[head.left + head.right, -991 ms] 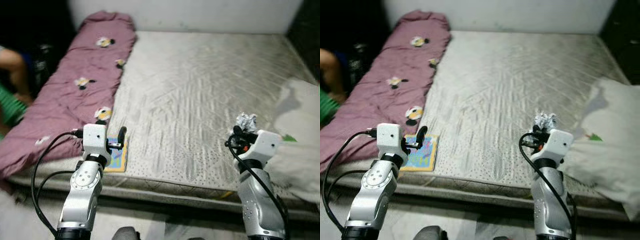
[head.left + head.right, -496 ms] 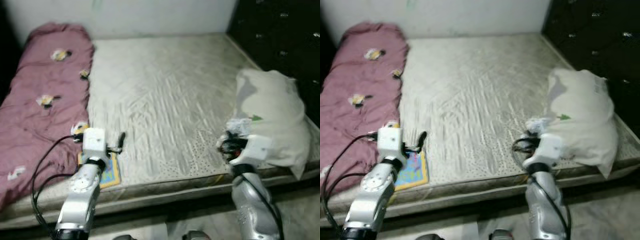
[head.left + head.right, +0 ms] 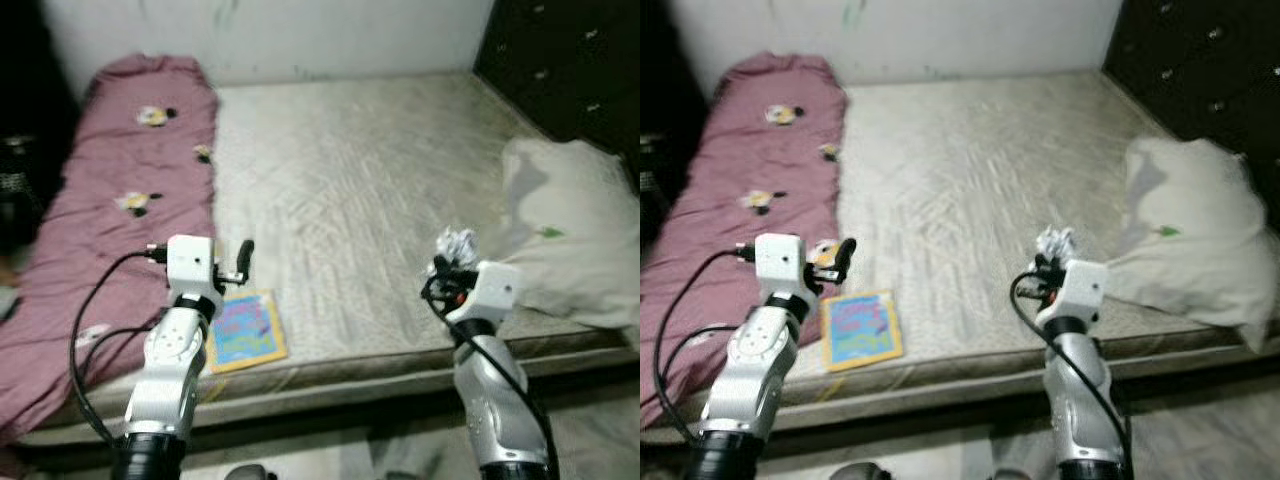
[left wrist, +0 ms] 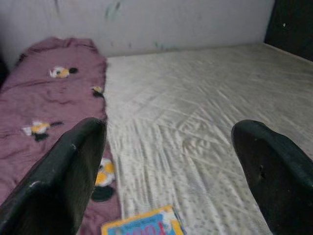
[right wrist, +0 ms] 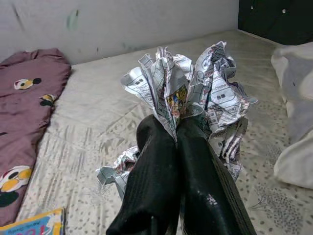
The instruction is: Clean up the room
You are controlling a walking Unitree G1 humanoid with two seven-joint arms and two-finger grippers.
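- Right claw point(image 5: 176, 142) was clamped tight on crumpled paper point(image 5: 188, 93), held above the near edge of the bed point(image 3: 380, 180); the wad stuck up past the fingertips.
- Left claw point(image 4: 166, 161) was spread wide, holding nothing, raised over the bed's near-left part.
- Book point(image 3: 243, 328) lay flat on the mattress near the front edge, just below and ahead of the left claw, beside the maroon blanket point(image 3: 120, 200); long axis ran roughly away from the robot.
- Left arm was clearly nearer the book; likely next pick.
- Pillow point(image 3: 570, 230) lay right of the right claw.
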